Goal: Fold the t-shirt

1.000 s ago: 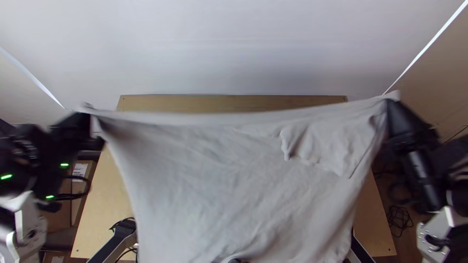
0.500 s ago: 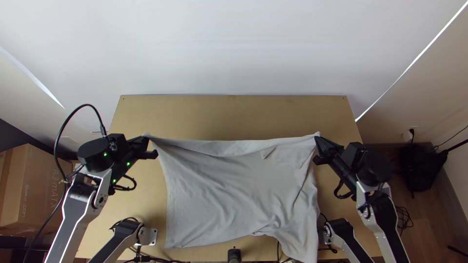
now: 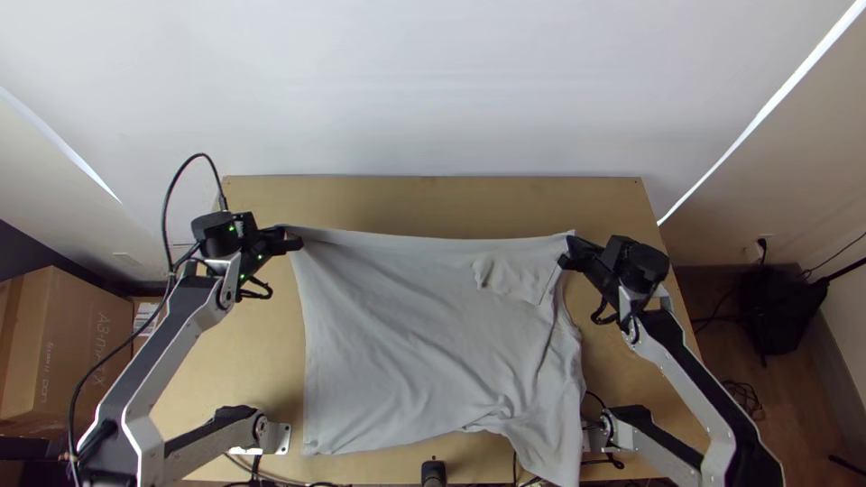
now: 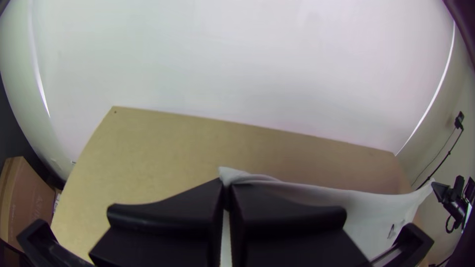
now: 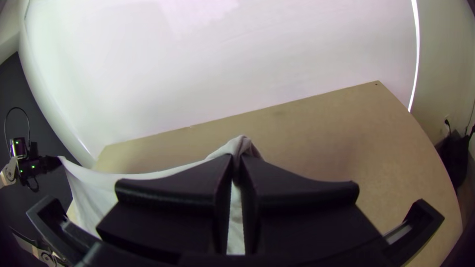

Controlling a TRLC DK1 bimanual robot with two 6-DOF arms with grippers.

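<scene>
Top view: see the t-shirt (image 3: 415,343) spread out over the desk (image 3: 433,203), far edge pulled near-straight between both grippers. Have the left gripper (image 3: 293,239) inside the desk's left edge, toward the far-left corner, clamped on one end of that far edge. Have the right gripper (image 3: 569,249) inside the desk's right edge, clamped on the other end. Note a small folded-over flap just beside the right gripper, long slanting creases across the middle, a rumpled patch toward the desk's near edge. See one loose tail running past that near edge on the right side. Can't tell how much cloth rests on the wood and how much is held up.

Left wrist view: see the left gripper (image 4: 227,190) pinched together at the tips, with a narrow bit of cloth between and a small corner poking out past them. Can trace a loosely folded strip from there to the right gripper, well apart at the other end.

Right wrist view: see the right gripper (image 5: 237,163) nearly together too, nipping a gathered peak of cloth that sticks out beyond the tips. Can follow the cloth edge, sagging slightly, across to the left gripper.
</scene>
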